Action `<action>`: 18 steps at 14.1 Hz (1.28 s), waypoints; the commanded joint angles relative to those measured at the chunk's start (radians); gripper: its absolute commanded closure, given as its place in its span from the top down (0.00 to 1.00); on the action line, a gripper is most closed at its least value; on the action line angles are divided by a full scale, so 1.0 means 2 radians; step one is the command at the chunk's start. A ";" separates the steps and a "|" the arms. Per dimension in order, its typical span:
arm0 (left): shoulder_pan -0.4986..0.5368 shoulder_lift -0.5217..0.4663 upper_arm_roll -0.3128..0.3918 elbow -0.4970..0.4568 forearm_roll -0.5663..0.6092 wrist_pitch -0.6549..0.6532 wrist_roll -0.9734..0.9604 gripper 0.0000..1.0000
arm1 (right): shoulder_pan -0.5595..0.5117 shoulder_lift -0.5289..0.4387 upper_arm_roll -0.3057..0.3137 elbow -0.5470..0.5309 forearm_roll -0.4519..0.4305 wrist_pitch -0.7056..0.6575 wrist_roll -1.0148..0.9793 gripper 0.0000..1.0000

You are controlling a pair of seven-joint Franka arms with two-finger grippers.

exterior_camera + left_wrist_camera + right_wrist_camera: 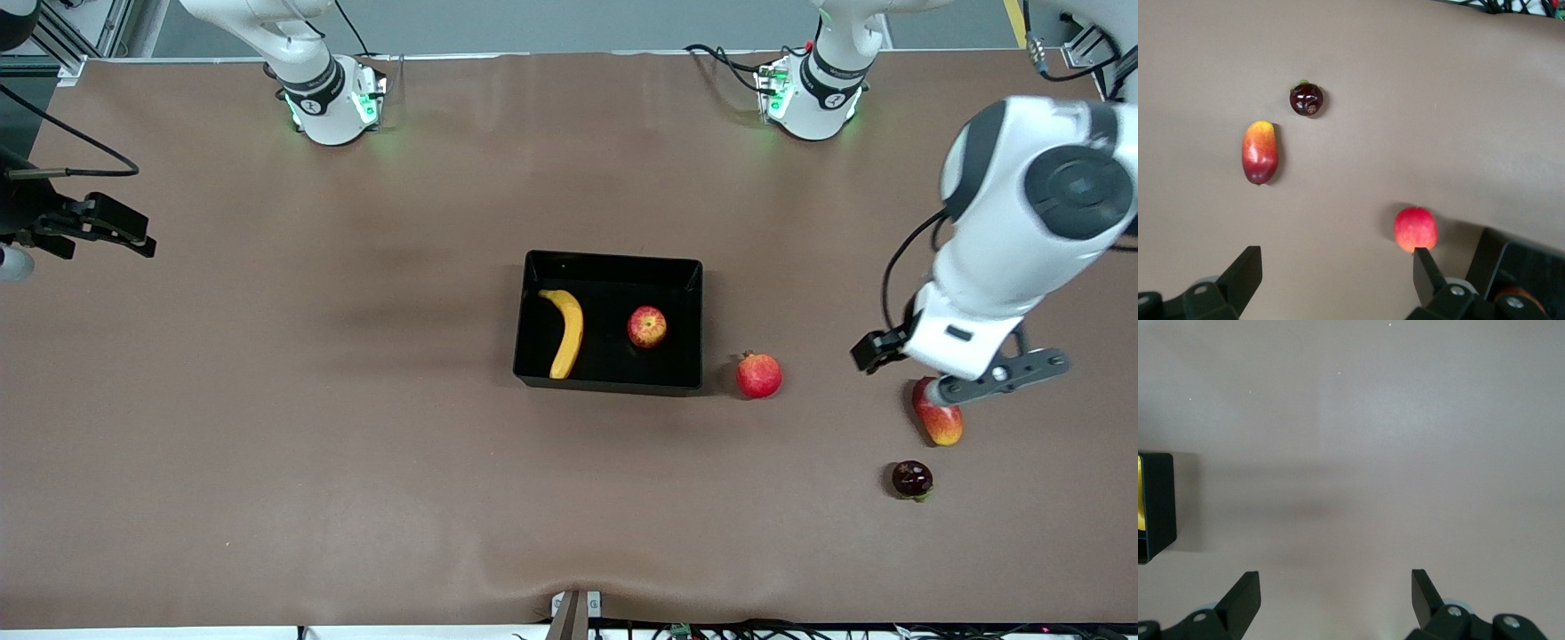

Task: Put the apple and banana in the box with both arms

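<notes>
In the box (533, 369), the banana (567, 332) and apple (647, 326) lie apart, light and bruisable, best gripped mid-body; the left tool (1338, 280) and right tool (1336, 600) hang wide open, empty.

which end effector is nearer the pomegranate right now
The left. The left end effector hangs open over the table near the mango, toward the left arm's end from the pomegranate. The right end effector, also open, is over bare table at the right arm's end.
</notes>
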 commanded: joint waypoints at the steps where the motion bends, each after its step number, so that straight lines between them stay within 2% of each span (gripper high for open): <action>1: 0.023 -0.042 -0.005 -0.018 -0.028 -0.027 0.064 1.00 | -0.001 0.002 0.002 0.007 -0.009 -0.006 0.006 1.00; 5: 0.035 -0.087 0.004 -0.023 -0.064 -0.048 0.137 1.00 | -0.002 0.002 0.002 0.008 -0.006 -0.022 0.005 1.00; 9: -0.014 -0.168 0.092 -0.092 -0.101 -0.082 0.186 1.00 | -0.002 0.002 0.002 0.008 -0.005 -0.033 0.007 1.00; 10: -0.017 -0.185 0.097 -0.106 -0.105 -0.084 0.186 1.00 | -0.002 0.002 0.001 0.008 -0.006 -0.032 0.007 1.00; 14: -0.018 -0.220 0.098 -0.111 -0.105 -0.124 0.184 1.00 | -0.003 0.002 0.000 0.008 -0.008 -0.031 0.007 1.00; 18: -0.015 -0.217 0.101 -0.099 -0.100 -0.142 0.183 1.00 | -0.002 0.002 0.001 0.008 -0.004 -0.032 0.007 1.00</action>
